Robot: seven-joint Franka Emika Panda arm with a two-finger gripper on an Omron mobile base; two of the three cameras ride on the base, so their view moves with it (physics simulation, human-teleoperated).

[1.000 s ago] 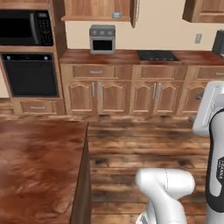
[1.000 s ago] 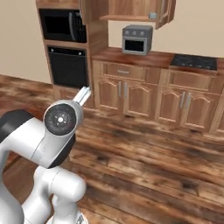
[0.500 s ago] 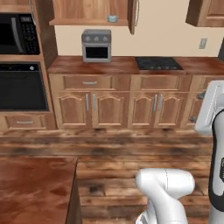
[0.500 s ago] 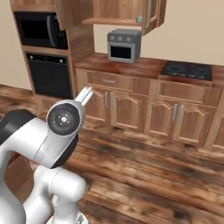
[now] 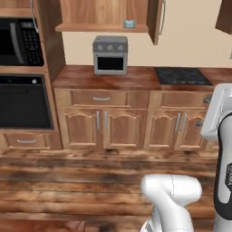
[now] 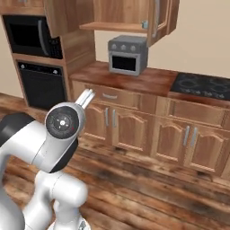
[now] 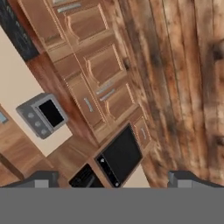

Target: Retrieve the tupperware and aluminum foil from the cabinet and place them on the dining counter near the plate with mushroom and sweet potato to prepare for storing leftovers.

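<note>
While the gripper [image 7: 113,178] hangs wide open and empty, the tupperware [image 5: 130,23] on the cabinet [image 5: 103,14] shelf looks light, rigid, best pinched across its rim.

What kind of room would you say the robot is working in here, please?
A home kitchen, rendered: a black cooktop set in a wood counter, a built-in wall oven under a microwave, and a grey toaster oven below an open wall cabinet.

tupperware [image 5: 130,23] in cabinet [image 5: 103,14], above toaster oven [image 5: 110,55]
</note>
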